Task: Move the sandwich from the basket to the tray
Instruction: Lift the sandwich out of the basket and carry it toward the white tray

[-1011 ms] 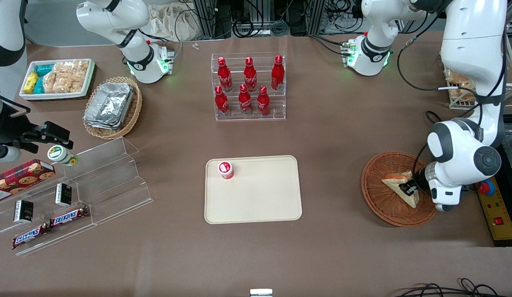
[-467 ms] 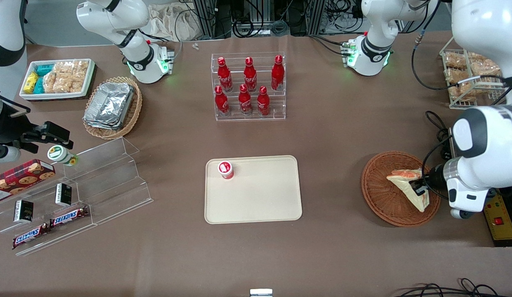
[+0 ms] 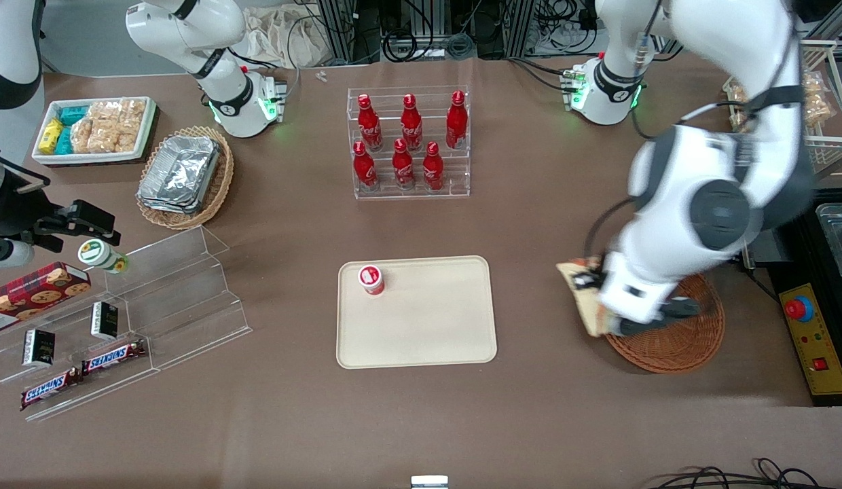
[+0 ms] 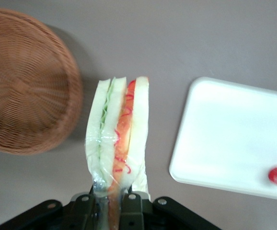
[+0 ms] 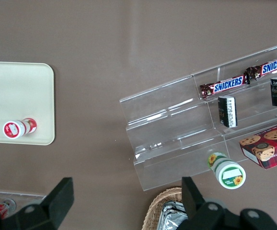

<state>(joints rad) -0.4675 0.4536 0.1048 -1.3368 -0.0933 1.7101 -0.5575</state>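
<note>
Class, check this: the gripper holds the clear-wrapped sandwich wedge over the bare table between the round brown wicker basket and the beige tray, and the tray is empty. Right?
Not quite. The front view shows a small red-capped bottle standing on the beige rectangular tray. The rest holds: the gripper holds the clear-wrapped sandwich wedge between the round brown wicker basket and that tray.

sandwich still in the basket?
No: the gripper holds the sandwich above bare table, between the basket and the tray.

Front camera high over the whole table; both downward wrist cameras sharing the tray (image 3: 417, 319) (image 4: 234, 134) (image 5: 14, 100).
</note>
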